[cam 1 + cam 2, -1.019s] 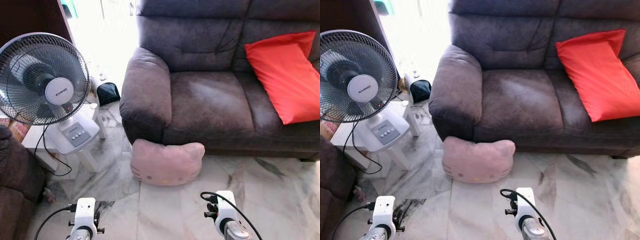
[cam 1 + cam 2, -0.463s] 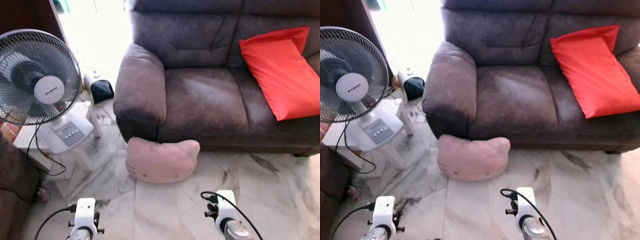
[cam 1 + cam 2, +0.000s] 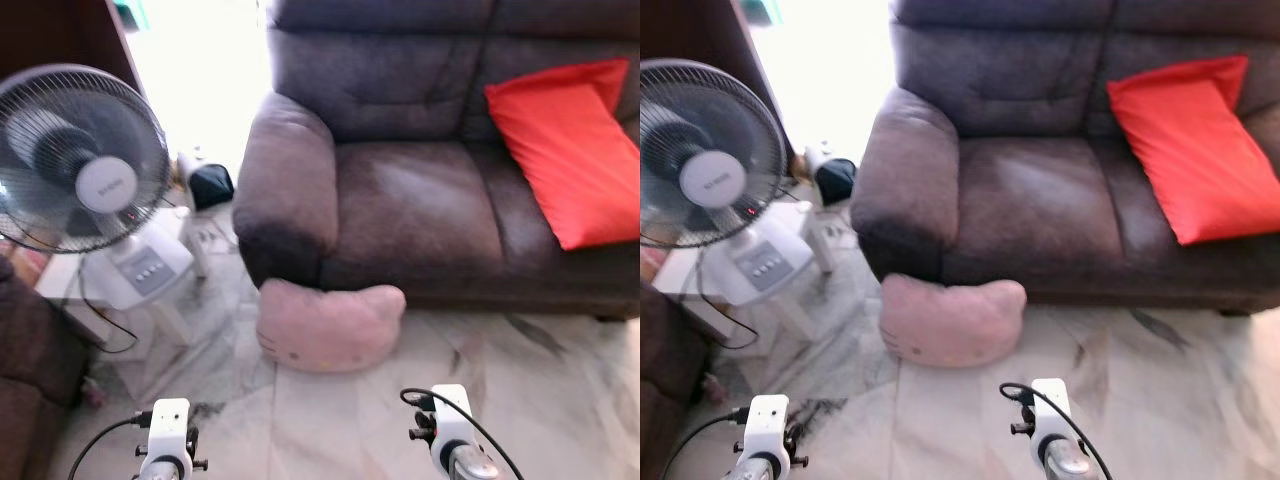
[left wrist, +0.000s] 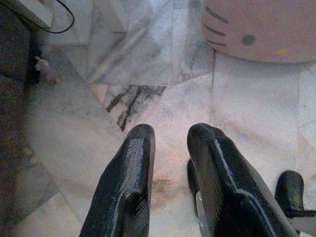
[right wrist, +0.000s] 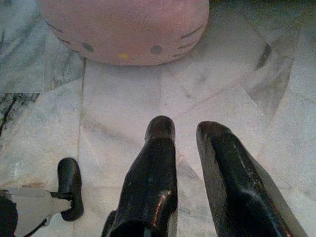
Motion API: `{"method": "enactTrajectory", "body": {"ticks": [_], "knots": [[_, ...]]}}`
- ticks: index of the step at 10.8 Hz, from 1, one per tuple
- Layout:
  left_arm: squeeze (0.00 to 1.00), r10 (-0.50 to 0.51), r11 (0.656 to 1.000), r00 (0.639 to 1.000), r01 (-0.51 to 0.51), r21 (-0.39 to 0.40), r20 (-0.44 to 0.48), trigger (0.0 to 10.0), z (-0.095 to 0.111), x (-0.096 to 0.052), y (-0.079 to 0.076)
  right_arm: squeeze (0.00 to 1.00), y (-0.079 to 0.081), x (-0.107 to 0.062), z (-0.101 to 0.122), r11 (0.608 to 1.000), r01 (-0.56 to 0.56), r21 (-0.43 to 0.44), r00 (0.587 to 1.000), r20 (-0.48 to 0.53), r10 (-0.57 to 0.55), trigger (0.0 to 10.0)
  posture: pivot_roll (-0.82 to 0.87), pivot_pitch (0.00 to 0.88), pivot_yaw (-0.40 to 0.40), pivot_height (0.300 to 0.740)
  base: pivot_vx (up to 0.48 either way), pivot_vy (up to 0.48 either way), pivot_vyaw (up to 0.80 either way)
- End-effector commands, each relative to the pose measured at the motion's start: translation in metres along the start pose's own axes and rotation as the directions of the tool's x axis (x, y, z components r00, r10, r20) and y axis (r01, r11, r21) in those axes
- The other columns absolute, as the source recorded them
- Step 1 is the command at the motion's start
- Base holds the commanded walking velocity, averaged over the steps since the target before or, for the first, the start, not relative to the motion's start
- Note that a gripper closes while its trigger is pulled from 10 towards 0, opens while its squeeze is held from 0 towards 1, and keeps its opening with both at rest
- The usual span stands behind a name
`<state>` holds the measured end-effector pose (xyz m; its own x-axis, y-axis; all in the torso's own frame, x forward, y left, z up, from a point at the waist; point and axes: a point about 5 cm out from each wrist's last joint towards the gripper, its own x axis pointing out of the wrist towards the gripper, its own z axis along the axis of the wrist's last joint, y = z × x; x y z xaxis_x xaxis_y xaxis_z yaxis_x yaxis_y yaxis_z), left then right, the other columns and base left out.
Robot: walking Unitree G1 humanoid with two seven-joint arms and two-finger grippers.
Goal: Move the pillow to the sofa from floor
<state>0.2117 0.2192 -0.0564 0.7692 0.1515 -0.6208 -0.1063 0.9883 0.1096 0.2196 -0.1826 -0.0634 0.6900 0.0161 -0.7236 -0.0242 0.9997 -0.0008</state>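
Pink pillow (image 3: pixel 330 327): cat-face shape, lying on the marble floor (image 3: pixel 520 390) in the lower middle of the frame, its back touching the sofa's front just below the armrest.
Sofa (image 3: pixel 420 200): dark grey-brown, across the upper right of the frame; its seat nearest the pillow is bare.
Red cushion (image 3: pixel 570 150): leaning on the sofa's backrest at the upper right, well apart from the pillow.
Fan (image 3: pixel 85 160): at the left of the frame, standing on a low white table (image 3: pixel 75 290), a black cord trailing down to the floor.
My left gripper (image 4: pixel 168 136): low in the lower left of the frame, over bare marble; my fingers (image 4: pixel 131 173) stand a narrow gap apart and hold nothing. The pillow shows ahead of them in the wrist view, apart from the tips.
My right gripper (image 5: pixel 185 129): low in the lower middle-right of the frame, over the floor; fingers (image 5: pixel 155 168) narrowly parted, empty, pointing toward the pillow's face without touching it.
Focus: the head views are slightly blurred.
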Motion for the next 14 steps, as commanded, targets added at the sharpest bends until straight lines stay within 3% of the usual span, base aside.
{"method": "enactTrajectory", "body": {"ticks": [1, 4, 14], "knots": [[0.0, 0.004, 1.0, 0.999, -0.004, -0.004, -0.033, 10.0, -0.0098, -0.0033, 0.0015, 0.0, -0.0005, -0.0009, -0.0037, 1.0, -0.001, -0.004, 1.0, -0.007, 0.001, 10.0, 0.09, 0.138, -0.028, 0.74, 0.307, 0.0, 0.0], [0.0, 0.003, 1.0, 1.0, -0.003, -0.005, -0.027, 10.0, -0.0099, -0.0036, -0.0002, 0.0, -0.0004, -0.0009, -0.0046, 1.0, 0.005, 0.009, 1.0, -0.015, -0.005, 10.0, 0.1, 0.148, -0.031, 0.74, 0.312, 0.0, -0.42], [0.0, 0.015, 1.0, 0.999, -0.016, -0.016, -0.043, 10.0, -0.0118, -0.0039, 0.0026, 0.0, 0.0012, -0.0009, -0.0047, 0.999, -0.016, -0.051, 1.0, -0.017, 0.015, 10.0, 0.1, 0.17, -0.033, 0.74, 0.309, 0.0, 0.08]]}}
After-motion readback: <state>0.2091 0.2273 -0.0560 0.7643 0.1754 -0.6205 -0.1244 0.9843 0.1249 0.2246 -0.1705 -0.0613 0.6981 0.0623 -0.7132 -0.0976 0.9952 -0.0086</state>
